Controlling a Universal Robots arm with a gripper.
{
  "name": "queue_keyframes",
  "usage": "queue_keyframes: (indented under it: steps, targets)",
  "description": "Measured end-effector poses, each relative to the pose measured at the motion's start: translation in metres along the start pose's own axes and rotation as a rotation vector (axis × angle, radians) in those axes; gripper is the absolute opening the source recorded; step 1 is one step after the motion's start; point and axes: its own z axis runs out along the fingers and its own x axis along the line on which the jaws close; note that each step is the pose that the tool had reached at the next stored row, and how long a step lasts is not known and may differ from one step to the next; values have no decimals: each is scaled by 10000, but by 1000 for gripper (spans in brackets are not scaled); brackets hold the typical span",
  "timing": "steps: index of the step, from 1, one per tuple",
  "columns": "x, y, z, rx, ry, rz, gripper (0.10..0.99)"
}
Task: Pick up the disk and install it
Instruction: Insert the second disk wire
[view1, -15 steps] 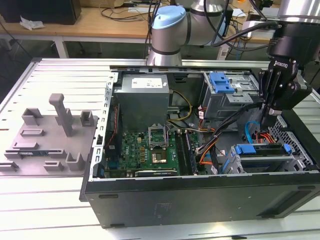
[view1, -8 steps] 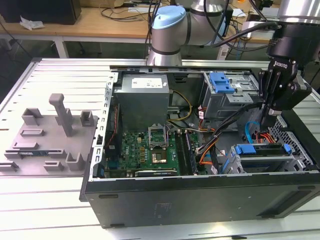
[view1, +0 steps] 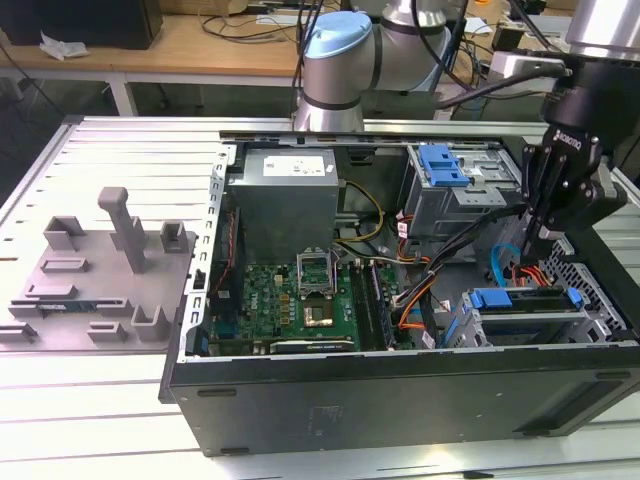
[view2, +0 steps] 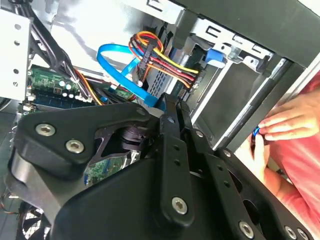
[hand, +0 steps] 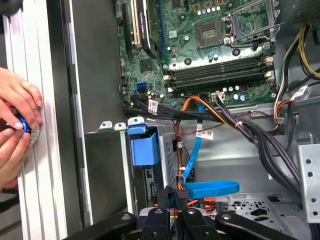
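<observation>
The disk (view1: 522, 322) stands on edge in its bay at the front corner of the open computer case (view1: 400, 395), on the exterior view's right. Its long side runs along the case's front wall, and its blue bracket (view1: 505, 298) faces up.

The gripper (view1: 535, 240) hangs just above the disk, pointing straight down into the case from the black arm. Its fingers (hand: 175, 200) are pressed close together and hold nothing. A blue flat cable (hand: 212, 188) curls beside them.

Beside the case, in both wrist views, a person's hands (hand: 17, 125) pinch a small blue thing (hand: 23, 125).
</observation>
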Motion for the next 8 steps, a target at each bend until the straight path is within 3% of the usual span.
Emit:
queue_keyframes:
  steps: [1,3,5,6,7,8]
  targets:
    - [18,-2,6,28,-46,8,161]
    - [79,-10,23,144,-219,39,161]
    - [115,-15,34,228,-459,63,161]
    - [126,-15,37,240,-573,65,161]
    - [144,-14,43,237,-750,64,161]
    - [158,-13,47,228,-843,62,161]
